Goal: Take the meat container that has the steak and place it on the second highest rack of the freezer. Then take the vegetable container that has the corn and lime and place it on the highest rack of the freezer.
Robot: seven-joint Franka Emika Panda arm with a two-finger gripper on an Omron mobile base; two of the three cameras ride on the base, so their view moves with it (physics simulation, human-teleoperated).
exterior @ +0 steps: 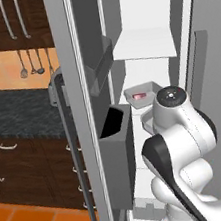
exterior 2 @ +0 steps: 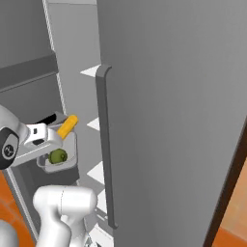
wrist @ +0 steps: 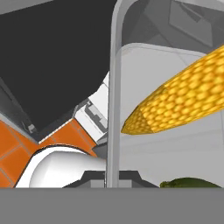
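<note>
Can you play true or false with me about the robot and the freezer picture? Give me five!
1. The gripper is holding the tray with the corn and the lime. True.
2. The corn is purple. False: it is yellow-orange.
3. The steak sits in its own container on a shelf inside the freezer. True.
4. The lime is bigger than the corn. False: the lime is small and round, and the corn is much longer.
5. The corn tray already rests on the top shelf. False: it is in the gripper, in the air, beside the freezer door.
</note>
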